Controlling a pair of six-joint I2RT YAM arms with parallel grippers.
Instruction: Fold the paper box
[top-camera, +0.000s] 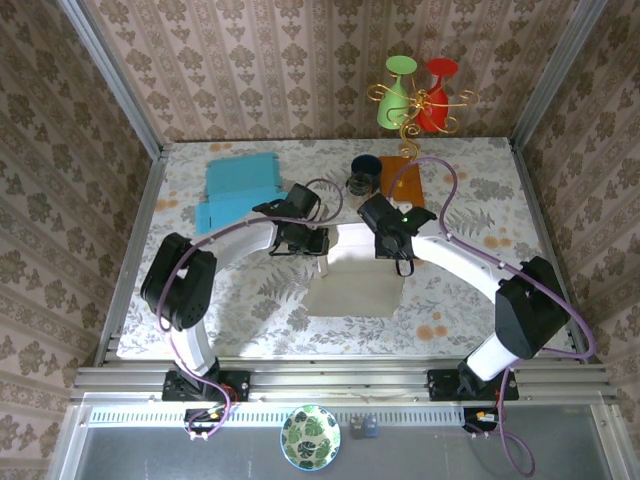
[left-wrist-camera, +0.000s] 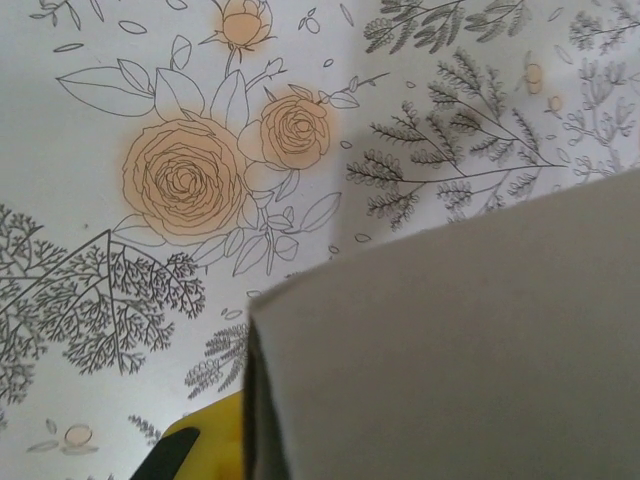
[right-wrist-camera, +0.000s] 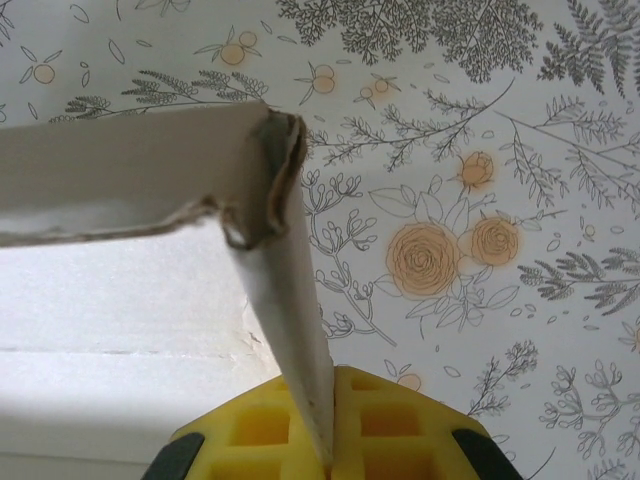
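The flowered table (top-camera: 480, 200) spreads out under both claws. On it, between the two claws, sits the white paper box (top-camera: 355, 285), partly folded, its flat bottom reaching back from them toward the arm bases.

The left claw (top-camera: 318, 250) is at the box's far left corner. From its own wrist camera the claw (left-wrist-camera: 245, 440) is clenched on the upright edge of a box wall (left-wrist-camera: 450, 350), with one yellow pad (left-wrist-camera: 195, 445) just beside that edge.

The right claw (top-camera: 402, 262) is at the far right corner. Up close, this claw (right-wrist-camera: 325, 430) is clamped on a raised wall of the box (right-wrist-camera: 120, 170). The thin wall runs straight down into its yellow pads (right-wrist-camera: 390, 425), and the crumpled corner stands above them.

Beyond the left claw lies a blue cardboard sheet (top-camera: 240, 188). Beyond the right claw are an orange packet (top-camera: 405, 178) and a dark cup (top-camera: 362, 176).
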